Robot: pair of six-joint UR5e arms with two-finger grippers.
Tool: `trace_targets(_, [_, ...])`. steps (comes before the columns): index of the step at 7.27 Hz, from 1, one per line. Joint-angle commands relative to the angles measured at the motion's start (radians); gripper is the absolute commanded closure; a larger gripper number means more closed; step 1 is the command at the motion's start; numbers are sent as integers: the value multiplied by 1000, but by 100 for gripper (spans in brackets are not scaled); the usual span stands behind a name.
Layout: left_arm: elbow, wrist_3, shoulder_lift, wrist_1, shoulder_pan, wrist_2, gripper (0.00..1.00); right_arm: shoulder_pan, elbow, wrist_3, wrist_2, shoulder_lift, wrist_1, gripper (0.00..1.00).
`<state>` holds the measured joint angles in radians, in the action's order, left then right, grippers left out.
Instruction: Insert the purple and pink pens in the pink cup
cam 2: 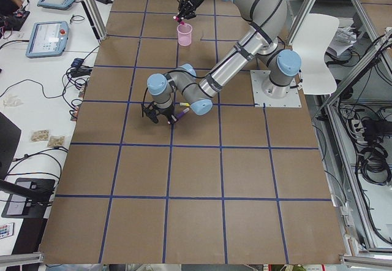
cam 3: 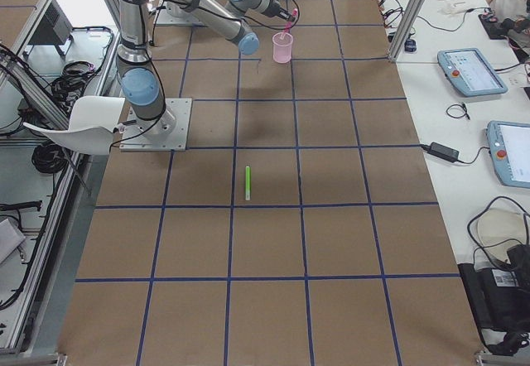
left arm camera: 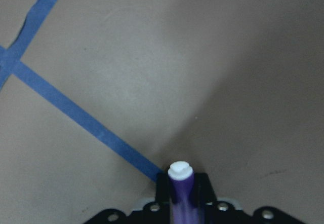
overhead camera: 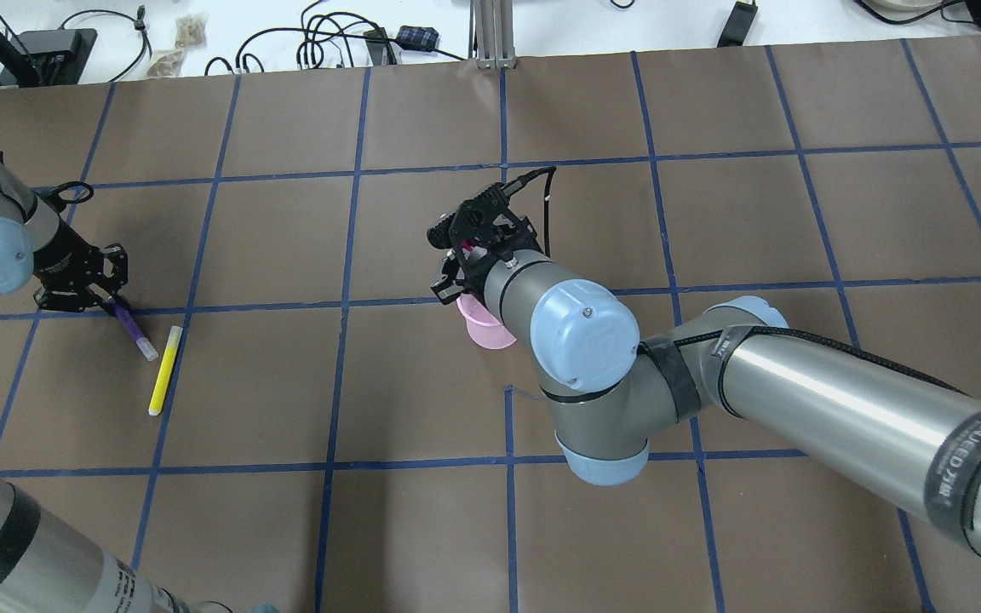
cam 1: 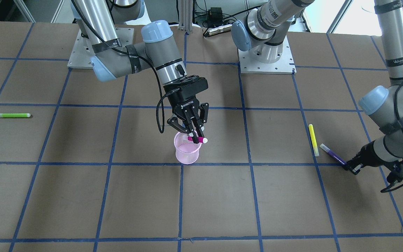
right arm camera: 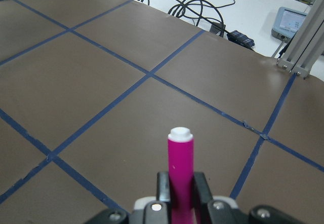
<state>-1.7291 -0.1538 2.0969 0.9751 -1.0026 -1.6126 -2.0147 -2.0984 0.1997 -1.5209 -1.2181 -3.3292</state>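
Where tape (cam 1: 180,163) grids table (cam 1: 222,203), right pincer (cam 1: 195,136) clamps pink pen (cam 1: 203,140), left pincer (cam 1: 350,168) purple pen (cam 1: 331,154).

The right gripper (cam 1: 195,137) has the word ROBOTIQ in white on its black body. White letters on a black strap (cam 1: 402,60) around the left arm (cam 1: 394,35) cannot be read surely.

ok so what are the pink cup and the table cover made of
Pink cup: probably thin plastic, translucent or finely meshed, since light passes through its wall. Table cover: matte brown paper or card by its look, without glare, gridded with blue tape.
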Motion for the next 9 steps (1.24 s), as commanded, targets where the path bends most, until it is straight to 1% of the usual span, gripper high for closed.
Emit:
trace_targets(1, [14,5,-26,0,-1,-1,100,-6,-2,-5,-12,17,0,98])
trace_targets(2, [58,13,-38,0,-4,-9,100,-6,-2,-6,-13,17,4,60])
trace_targets(3, [115,63,-53,11,-22,-10,100,-6,-2,-6,-15,20,7,11])
trace_targets(4, [155,68,-73,11,-63,-10,100,-6,4,-6,-13,19,10,0])
trace_targets(5, [164,68,-108,11,-147,-13,100,8,18,-13,-12,8,36,0])
trace_targets(6, [163,48,-144,8,-250,-15,100,23,76,-14,-13,-12,147,0])
trace_targets(7, [155,-36,-164,-4,-375,-15,100,37,184,-13,-15,-56,403,0])
trace_targets(8, [151,-196,-164,-42,-481,-15,100,103,322,3,-15,-81,677,0])
trace_targets(9, [146,-290,-158,-96,-566,-16,100,195,460,4,-4,-90,969,0])
